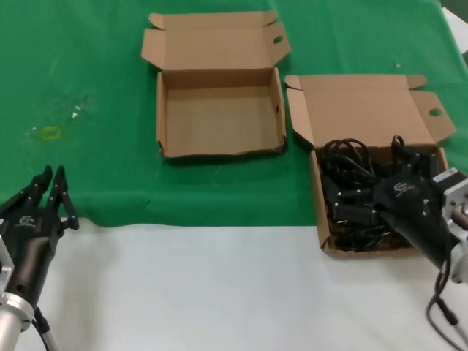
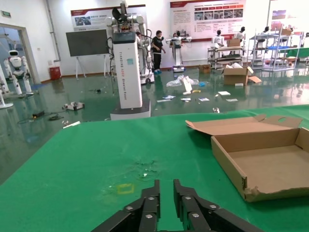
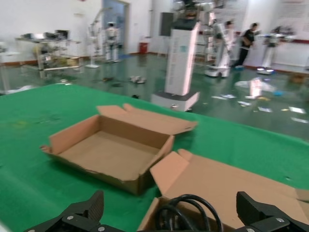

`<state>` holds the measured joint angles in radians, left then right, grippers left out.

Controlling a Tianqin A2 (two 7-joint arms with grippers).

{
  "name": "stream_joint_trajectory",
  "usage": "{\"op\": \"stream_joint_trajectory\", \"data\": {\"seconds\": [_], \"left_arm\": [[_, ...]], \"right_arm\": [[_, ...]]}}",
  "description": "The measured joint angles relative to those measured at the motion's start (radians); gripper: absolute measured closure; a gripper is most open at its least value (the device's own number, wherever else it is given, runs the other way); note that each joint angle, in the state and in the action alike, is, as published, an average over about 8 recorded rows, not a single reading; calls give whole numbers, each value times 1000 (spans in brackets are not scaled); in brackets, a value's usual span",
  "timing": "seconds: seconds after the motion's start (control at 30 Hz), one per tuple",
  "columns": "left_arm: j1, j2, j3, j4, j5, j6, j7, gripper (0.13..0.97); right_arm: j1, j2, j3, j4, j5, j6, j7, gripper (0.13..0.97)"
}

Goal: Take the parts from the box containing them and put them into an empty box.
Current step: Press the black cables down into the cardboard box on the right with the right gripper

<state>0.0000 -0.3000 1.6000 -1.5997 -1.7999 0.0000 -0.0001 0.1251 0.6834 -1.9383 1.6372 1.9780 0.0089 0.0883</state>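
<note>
The box with the parts (image 1: pixel 316 191) stands open at the right, its straight front wall near the cloth's edge, and holds black cables and black parts (image 1: pixel 349 183). My right gripper (image 1: pixel 368 208) is above this box, open, its fingers wide apart on either side of a black cable loop (image 3: pixel 193 205) in the right wrist view, where the gripper (image 3: pixel 169 203) sits over the box's lid (image 3: pixel 231 179). The empty box (image 1: pixel 219 117) lies open at the middle back; it also shows in the left wrist view (image 2: pixel 270 166) and the right wrist view (image 3: pixel 111 154). My left gripper (image 1: pixel 53 175) is parked at the near left, empty.
A green cloth (image 1: pixel 80 66) covers the far part of the table; the near part is white (image 1: pixel 205 285). A small yellow mark (image 1: pixel 50 132) lies on the cloth ahead of the left gripper. The two boxes stand close together, lids folded back.
</note>
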Motion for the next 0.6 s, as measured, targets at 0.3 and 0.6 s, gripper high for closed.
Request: {"op": "stream_joint_trajectory", "data": {"seconds": [0.3, 0.6], "left_arm": [[0, 0, 0, 0, 0, 0, 0, 906], [0, 0, 0, 0, 0, 0, 0, 951]], "right_arm": [[151, 224, -99, -30, -17, -238, 179, 129], [302, 313, -121, -124, -81, -594, 251, 129]]}}
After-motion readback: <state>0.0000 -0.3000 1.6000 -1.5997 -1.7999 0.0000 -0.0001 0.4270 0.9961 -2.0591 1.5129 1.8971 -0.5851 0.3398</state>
